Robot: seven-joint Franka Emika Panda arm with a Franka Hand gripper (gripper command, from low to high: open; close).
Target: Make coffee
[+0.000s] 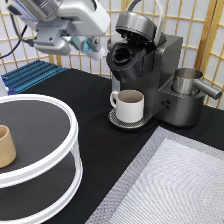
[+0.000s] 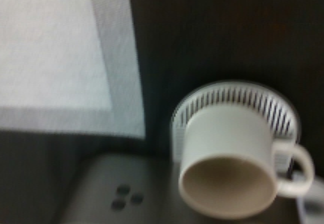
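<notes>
My gripper (image 1: 89, 46) hangs high at the exterior view's upper left, shut on the coffee (image 1: 93, 46), a small pod between the fingers. It is just left of the coffee machine (image 1: 160, 75), level with its open brew chamber (image 1: 122, 54); the lid (image 1: 136, 22) is tipped up. A cream-white mug (image 1: 131, 105) stands upright and looks empty on the drip tray (image 1: 116, 120) under the spout. In the wrist view I look down into the mug (image 2: 232, 162) on the tray's grille (image 2: 234, 102).
A white round two-tier rack (image 1: 55, 165) fills the lower left with a tan wooden cup (image 1: 5, 146) on it. A steel jug (image 1: 189, 81) sits on the machine's right. A grey mat (image 1: 175, 185) lies at the bottom right; a blue rack (image 1: 30, 75) is at the back left.
</notes>
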